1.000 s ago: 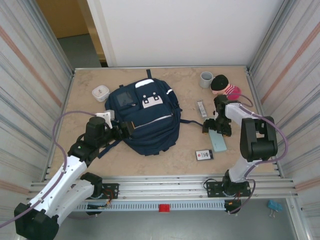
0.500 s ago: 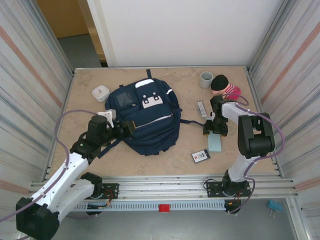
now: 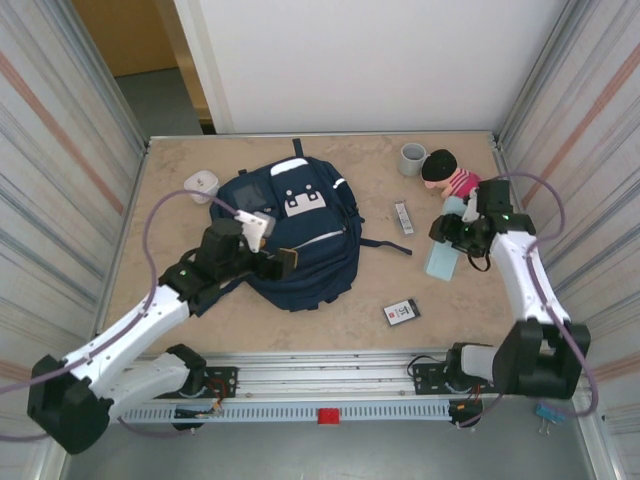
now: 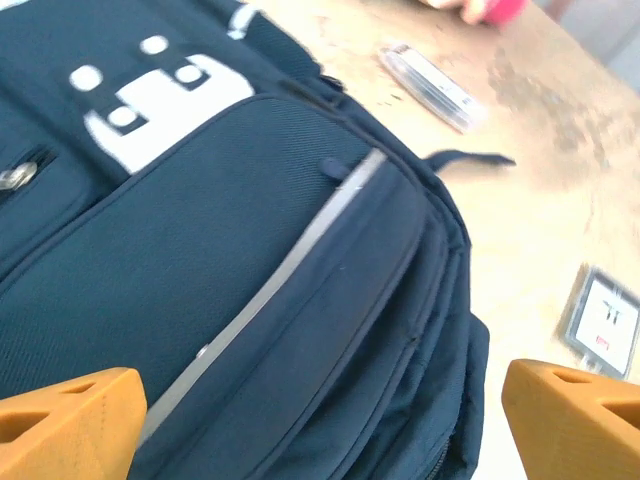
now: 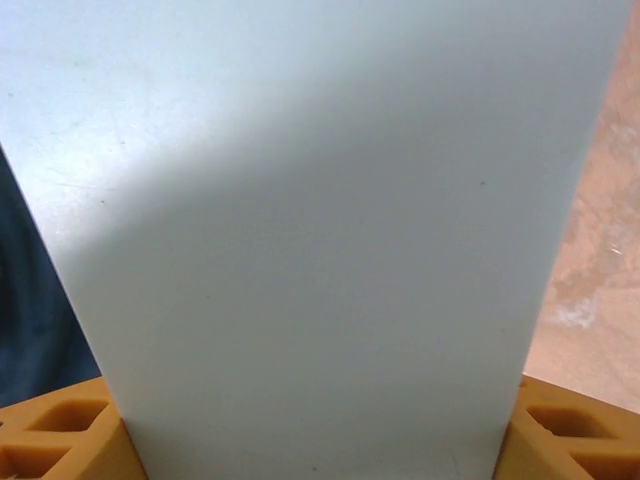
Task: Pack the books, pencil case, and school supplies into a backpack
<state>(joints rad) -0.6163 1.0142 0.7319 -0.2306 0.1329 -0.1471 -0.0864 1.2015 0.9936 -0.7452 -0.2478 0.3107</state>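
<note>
Right of the navy backpack (image 3: 295, 235), my right claw (image 3: 452, 238) pinches the pale teal book (image 3: 440, 262) around its middle, ready to carry it across. Over the backpack's front my left claw (image 3: 283, 262) hangs wide, holding nothing, probably to open it. It looks zipped, so I judge that comes first.

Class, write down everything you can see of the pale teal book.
The book is thin, flat and pale teal, its cover smooth, plain and unmarked. The right claw grips it across its width, an orange finger against each side edge. It sits right of the backpack, near the doll; whether its lower end touches the table is unclear.
</note>
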